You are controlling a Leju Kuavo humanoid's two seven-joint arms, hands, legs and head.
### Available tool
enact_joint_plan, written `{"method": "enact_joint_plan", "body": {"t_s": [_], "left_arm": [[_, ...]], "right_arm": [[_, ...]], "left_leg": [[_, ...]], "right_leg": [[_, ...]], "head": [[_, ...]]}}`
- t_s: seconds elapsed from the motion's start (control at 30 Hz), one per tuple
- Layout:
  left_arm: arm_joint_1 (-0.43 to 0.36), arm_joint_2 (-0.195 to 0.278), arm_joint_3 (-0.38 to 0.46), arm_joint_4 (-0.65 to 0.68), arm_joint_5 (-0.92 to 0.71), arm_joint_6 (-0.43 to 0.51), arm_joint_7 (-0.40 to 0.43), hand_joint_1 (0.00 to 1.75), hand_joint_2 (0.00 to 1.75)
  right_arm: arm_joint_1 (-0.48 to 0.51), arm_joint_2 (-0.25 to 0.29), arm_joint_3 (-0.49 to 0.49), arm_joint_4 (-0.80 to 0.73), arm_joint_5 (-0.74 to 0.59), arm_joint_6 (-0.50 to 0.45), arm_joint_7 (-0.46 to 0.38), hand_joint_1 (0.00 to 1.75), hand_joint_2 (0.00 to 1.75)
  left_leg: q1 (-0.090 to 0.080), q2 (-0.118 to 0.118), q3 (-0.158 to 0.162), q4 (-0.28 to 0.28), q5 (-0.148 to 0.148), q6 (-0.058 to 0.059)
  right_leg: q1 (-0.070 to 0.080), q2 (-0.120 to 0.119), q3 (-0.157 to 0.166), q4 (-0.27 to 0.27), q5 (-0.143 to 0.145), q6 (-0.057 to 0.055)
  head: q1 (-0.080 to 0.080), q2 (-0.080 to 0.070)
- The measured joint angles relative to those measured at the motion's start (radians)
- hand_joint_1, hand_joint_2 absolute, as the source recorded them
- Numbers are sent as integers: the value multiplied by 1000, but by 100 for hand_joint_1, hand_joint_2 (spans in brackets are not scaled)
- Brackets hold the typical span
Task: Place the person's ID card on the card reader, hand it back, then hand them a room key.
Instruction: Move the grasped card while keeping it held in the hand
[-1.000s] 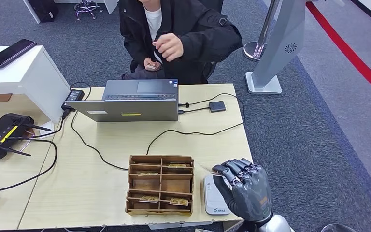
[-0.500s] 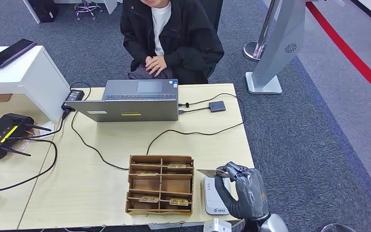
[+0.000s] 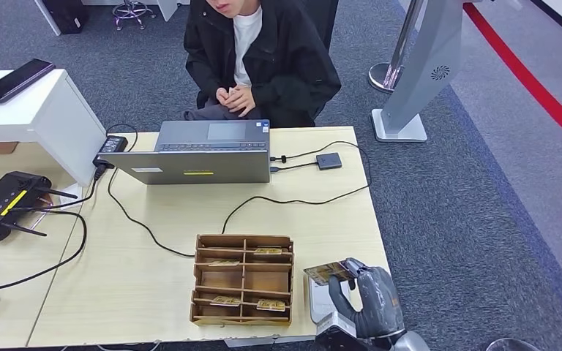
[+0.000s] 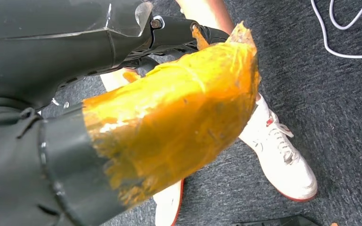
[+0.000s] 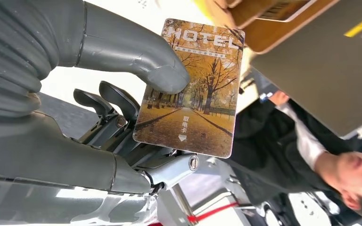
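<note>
My right hand (image 3: 369, 301) hovers at the table's near right corner, above the white card reader (image 3: 320, 303), which it partly hides. Between thumb and fingers it pinches a room key card (image 3: 328, 272) printed with an autumn tree avenue and the word HOTEL (image 5: 191, 89); the right hand (image 5: 75, 99) has its thumb pressed on the card's face. The person (image 3: 263, 55) sits behind the laptop, both hands together near the lap around something small. My left hand (image 4: 122, 94) hangs over the carpet, its orange-taped thumb apart from the fingers, holding nothing.
A wooden compartment box (image 3: 243, 279) with several key cards stands just left of the reader. A grey laptop (image 3: 197, 155), black cables (image 3: 146, 227) and a small black device (image 3: 329, 160) lie farther back. A black router (image 3: 4, 201) sits at the left.
My right hand has come down lower and turned, so the key card's printed face now shows. The person lowered the raised hand to the lap.
</note>
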State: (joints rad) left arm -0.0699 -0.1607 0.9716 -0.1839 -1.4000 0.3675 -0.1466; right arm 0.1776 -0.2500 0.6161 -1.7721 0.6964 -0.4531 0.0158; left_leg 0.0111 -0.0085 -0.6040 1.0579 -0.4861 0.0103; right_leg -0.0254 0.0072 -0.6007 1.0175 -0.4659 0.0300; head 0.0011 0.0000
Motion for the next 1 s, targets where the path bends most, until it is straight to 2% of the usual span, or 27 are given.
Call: {"method": "enact_joint_plan", "body": {"t_s": [0.6,1.0], "left_arm": [[1,0,0,0,-4,1,2,0,0],[1,0,0,0,-13,1,6,0,0]], "right_arm": [[0,-14,4,96,-65,27,85,175,175],[-19,-14,23,157,-165,81,76,175,175]], "left_leg": [[0,0,0,0,0,0],[0,0,0,0,0,0]], "right_leg": [[0,0,0,0,0,0],[0,0,0,0,0,0]], "head": [[0,0],[0,0]]}}
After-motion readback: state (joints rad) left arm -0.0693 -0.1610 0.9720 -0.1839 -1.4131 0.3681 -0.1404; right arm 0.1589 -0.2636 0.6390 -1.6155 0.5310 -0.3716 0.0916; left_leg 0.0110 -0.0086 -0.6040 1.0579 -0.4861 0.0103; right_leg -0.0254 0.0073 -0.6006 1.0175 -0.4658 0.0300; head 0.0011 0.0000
